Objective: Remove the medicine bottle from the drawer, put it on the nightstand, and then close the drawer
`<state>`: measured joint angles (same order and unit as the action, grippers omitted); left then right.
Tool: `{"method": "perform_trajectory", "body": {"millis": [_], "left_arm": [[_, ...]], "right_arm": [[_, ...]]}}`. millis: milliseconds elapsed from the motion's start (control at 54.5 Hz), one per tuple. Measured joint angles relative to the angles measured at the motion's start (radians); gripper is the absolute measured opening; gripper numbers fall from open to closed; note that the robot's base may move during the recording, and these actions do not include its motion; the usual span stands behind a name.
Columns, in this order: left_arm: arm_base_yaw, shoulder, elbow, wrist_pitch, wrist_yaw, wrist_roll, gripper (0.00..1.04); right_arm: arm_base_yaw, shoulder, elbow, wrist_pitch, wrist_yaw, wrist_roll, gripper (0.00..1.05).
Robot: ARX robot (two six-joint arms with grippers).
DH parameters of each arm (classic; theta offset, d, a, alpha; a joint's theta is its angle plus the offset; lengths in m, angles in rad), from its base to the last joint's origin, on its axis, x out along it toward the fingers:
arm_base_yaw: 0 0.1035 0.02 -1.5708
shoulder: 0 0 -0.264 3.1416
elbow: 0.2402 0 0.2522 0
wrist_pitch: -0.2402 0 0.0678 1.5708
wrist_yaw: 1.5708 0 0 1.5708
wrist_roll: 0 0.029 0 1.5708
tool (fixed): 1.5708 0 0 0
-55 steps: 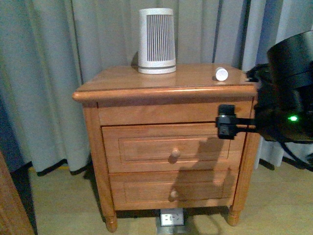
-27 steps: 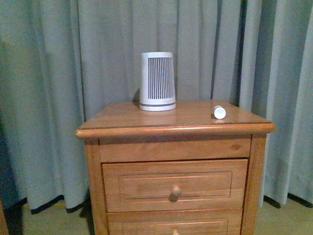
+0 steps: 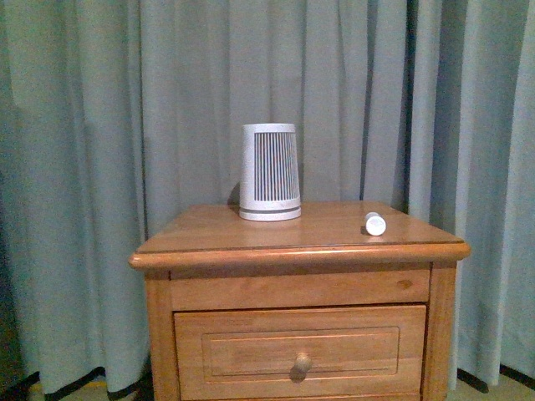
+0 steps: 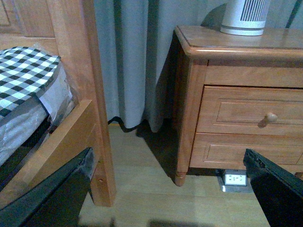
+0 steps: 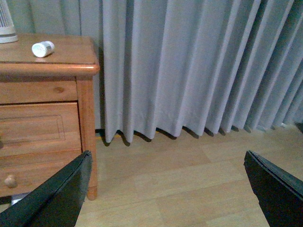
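Observation:
The small white medicine bottle [image 3: 375, 223] [image 5: 42, 48] lies on its side on the nightstand [image 3: 276, 238] top, near the right edge. The upper drawer [image 3: 299, 353] [image 4: 246, 113] sits shut, flush with the cabinet front, its round knob [image 3: 303, 362] showing. Neither arm shows in the front view. My left gripper [image 4: 173, 189] hangs open low over the floor, left of the nightstand [image 4: 227, 42], holding nothing. My right gripper [image 5: 168, 189] is open over the floor to the right of the nightstand [image 5: 47, 64], also empty.
A white-grey ribbed device [image 3: 269, 172] stands at the back of the top. Grey curtains [image 3: 100, 125] hang behind. A wooden bed frame [image 4: 75, 94] with checked bedding [image 4: 23, 75] is left of the nightstand. A floor socket [image 4: 235, 179] sits under it.
The right arm, in front of the drawer a second ago, has left the front view. The nightstand now sits lower in that view and the lower drawer is out of frame.

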<state>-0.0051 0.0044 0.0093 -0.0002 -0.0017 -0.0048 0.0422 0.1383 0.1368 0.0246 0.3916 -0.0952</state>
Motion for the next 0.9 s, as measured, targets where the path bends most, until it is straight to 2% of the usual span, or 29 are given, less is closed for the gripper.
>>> {"method": "perform_trajectory", "body": {"millis": [37, 92, 147, 532, 898], "left_arm": [[0.000, 0.000, 0.000, 0.000, 0.000, 0.000, 0.98], [0.000, 0.000, 0.000, 0.000, 0.000, 0.000, 0.98], [0.000, 0.000, 0.000, 0.000, 0.000, 0.000, 0.98], [0.000, 0.000, 0.000, 0.000, 0.001, 0.000, 0.98], [0.000, 0.000, 0.000, 0.000, 0.001, 0.000, 0.98]], "right_arm": [[-0.012, -0.008, 0.002, -0.017, -0.081, 0.018, 0.94], [-0.034, -0.022, -0.003, -0.045, -0.287, 0.051, 0.83], [-0.035, -0.031, -0.012, -0.045, -0.377, 0.063, 0.72], [-0.039, -0.076, -0.069, -0.035, -0.389, 0.081, 0.04], [-0.040, -0.130, -0.123, -0.027, -0.391, 0.084, 0.03]]}}
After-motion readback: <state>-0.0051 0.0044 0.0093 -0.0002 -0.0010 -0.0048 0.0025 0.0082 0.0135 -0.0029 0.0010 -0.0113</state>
